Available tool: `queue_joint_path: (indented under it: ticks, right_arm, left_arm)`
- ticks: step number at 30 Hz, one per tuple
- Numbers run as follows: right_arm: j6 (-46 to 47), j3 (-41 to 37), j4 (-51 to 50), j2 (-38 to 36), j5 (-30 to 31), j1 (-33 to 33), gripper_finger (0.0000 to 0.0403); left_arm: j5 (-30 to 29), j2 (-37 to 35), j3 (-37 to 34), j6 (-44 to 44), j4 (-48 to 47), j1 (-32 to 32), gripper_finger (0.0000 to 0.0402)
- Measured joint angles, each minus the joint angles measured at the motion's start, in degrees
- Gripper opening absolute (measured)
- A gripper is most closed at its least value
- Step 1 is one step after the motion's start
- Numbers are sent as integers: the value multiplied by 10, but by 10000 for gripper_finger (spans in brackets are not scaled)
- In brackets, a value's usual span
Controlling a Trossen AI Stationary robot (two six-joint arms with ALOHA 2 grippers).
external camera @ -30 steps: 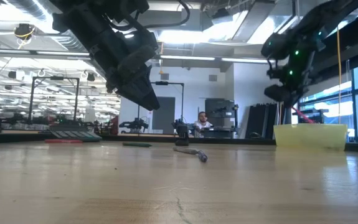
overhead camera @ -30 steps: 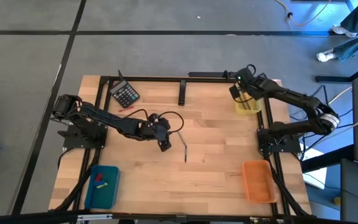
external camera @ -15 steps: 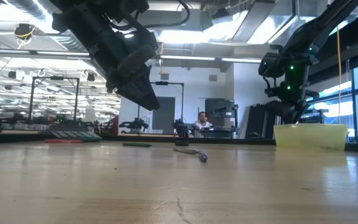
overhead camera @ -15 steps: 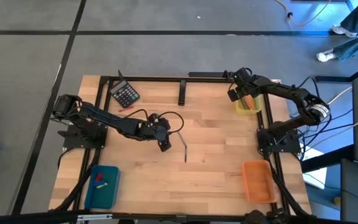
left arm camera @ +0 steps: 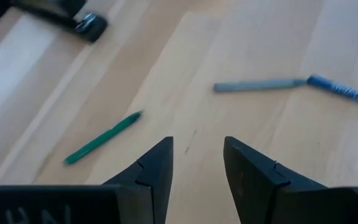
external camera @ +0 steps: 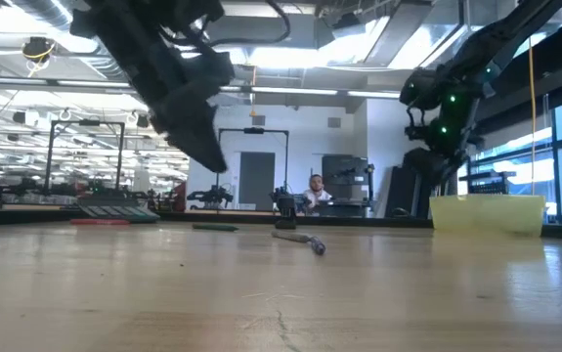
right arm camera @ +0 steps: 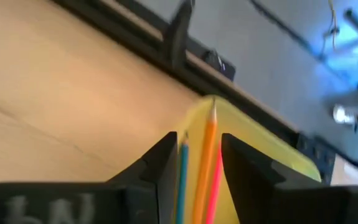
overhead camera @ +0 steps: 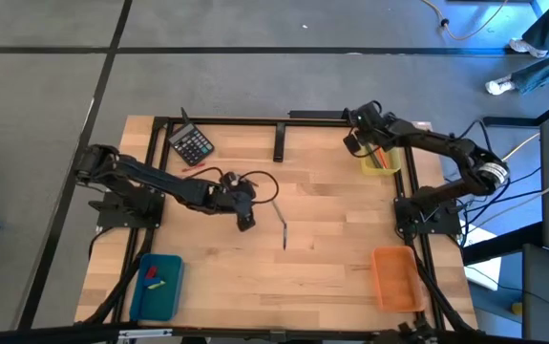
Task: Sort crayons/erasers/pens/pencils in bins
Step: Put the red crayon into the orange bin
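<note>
Yellow bin (overhead camera: 380, 161) sits at the far right edge of the tabletop (overhead camera: 331, 220); it holds an orange stick (right arm camera: 206, 163), a blue one (right arm camera: 182, 180) and a pink one (right arm camera: 216, 186), seen through the right wrist view. Right claw (overhead camera: 353, 143) hovers just beside the yellow bin, on its left rim side, fingers spread with a narrow gap, nothing pinched.

Left claw (overhead camera: 243, 216) hangs above mid-tabletop, well apart from the yellow bin, to its left and nearer the front. Fingers (left arm camera: 152, 174) slightly spread, empty. Ahead of it in the left wrist view: a green pen (left arm camera: 103, 137) lying apart, and a grey stick (left arm camera: 259, 84) and a blue stick (left arm camera: 342, 91) lying end to end on the wood. Overhead, the grey stick lies just right of the left claw.

Orange bin (overhead camera: 396, 277) is straight toward the front from the yellow bin, same right edge. Teal bin (overhead camera: 156, 286) is at the opposite front corner, with small red and yellow pieces inside. Black calculator (overhead camera: 193, 145) lies far left of the yellow bin, along the back edge.
</note>
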Motion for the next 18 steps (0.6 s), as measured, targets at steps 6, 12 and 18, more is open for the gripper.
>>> queue_joint_path:
  ticks: [6,12,18]
  right_arm:
    - [-5,0,77,-28,-17,51,124]
    - [-15,0,119,-30,-105,110,124]
    - [-37,0,122,-29,-128,179,124]
  left_arm:
    - [-26,-66,0,-43,-89,4,133]
    - [-53,-89,0,-117,-202,54,133]
    - [-45,-89,-21,-160,-252,103,133]
